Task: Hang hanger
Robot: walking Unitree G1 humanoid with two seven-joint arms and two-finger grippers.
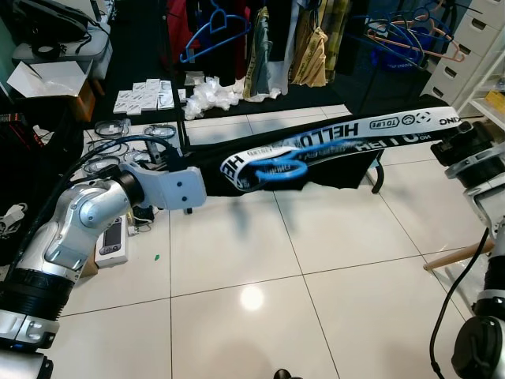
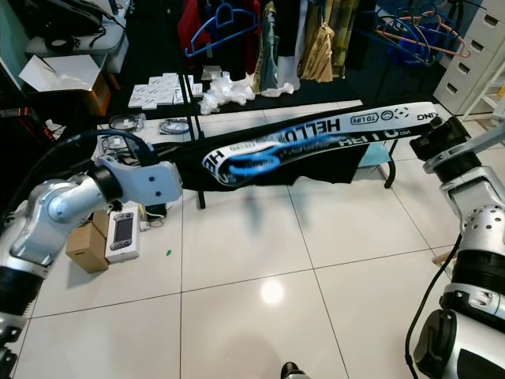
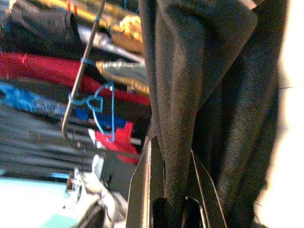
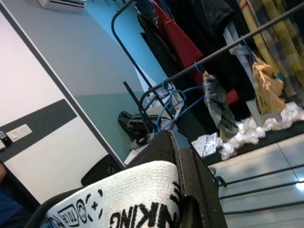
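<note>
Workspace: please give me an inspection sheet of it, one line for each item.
Surface: white tiled floor, glossy.
Job's things: black garment with a white lettered band, stretched between both hands above the floor; blue hanger is inside its opening.
Clutter: small boxes, white wrapping, cardboard box on the floor.
Hands: left hand shut on the garment's end; right hand shut on the other end.
Cables: coils on the floor at left.
Surroundings: clothes rack with hung clothes, white drawers.

"HELLO" on garment's white band (image 1: 347, 130)
</note>
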